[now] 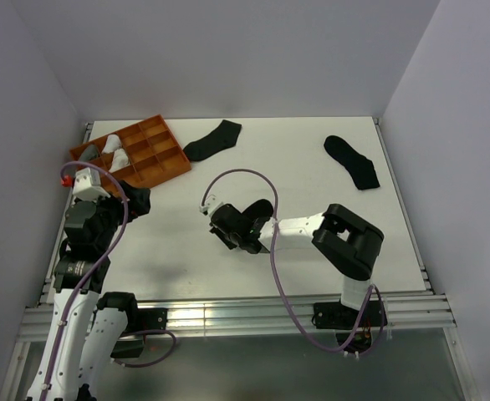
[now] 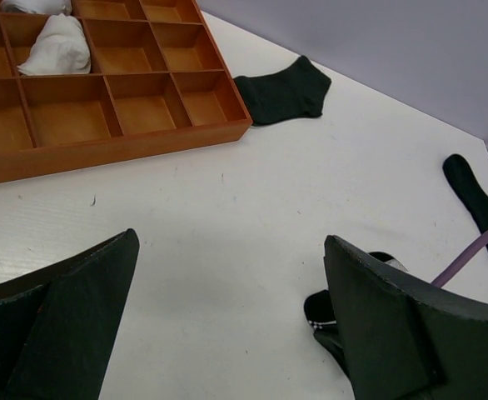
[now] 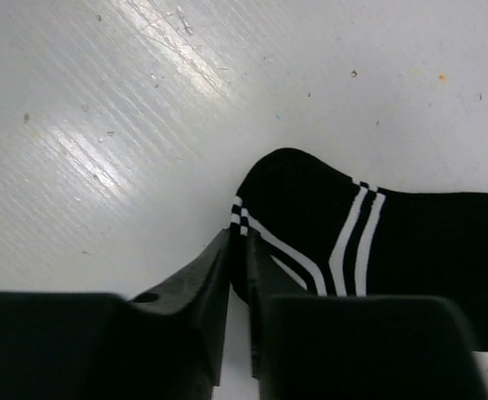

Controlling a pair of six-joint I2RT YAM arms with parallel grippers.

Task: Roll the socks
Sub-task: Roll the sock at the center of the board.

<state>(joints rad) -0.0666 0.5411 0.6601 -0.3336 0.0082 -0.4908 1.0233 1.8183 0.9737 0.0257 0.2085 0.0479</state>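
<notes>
A black sock with white stripes [image 3: 311, 208] lies flat on the white table. My right gripper [image 3: 237, 240] is shut on its near edge, and the cloth is pinched between the two fingers. In the left wrist view a corner of that sock [image 2: 319, 306] peeks out beside my finger. From above, the right gripper [image 1: 227, 236] sits low near the table's middle and covers the sock. My left gripper [image 2: 227, 242] is wide open above bare table, holding nothing; in the top view it hovers at the left [image 1: 136, 200].
An orange divided tray [image 1: 157, 167] stands at the back left with white rolled socks [image 1: 115, 150] in it. One plain black sock [image 1: 213, 140] lies just right of the tray. Another black sock [image 1: 352, 160] lies at the back right.
</notes>
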